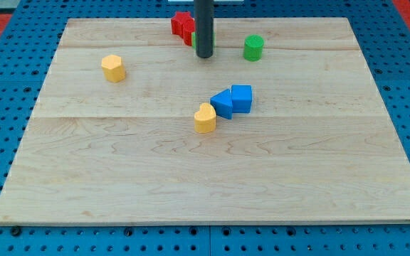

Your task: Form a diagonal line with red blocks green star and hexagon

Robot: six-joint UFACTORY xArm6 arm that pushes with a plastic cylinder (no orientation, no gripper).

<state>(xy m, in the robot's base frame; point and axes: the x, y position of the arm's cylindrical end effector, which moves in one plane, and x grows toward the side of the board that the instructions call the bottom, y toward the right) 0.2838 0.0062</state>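
A red block (182, 24) sits at the view's top centre of the wooden board (212, 178), partly behind the rod. A sliver of a green block (193, 39) shows just right of the red one, mostly hidden by the rod; its shape cannot be made out. A green round-looking block (253, 48) stands to the right. My tip (204, 55) rests on the board just below and right of the red block, left of the green round block. A yellow hexagon (113, 68) lies at the upper left.
Two blue blocks (232, 100) touch each other near the board's centre. A yellow heart-like block (205, 119) touches the left blue one from below left. Blue pegboard (6, 107) surrounds the board.
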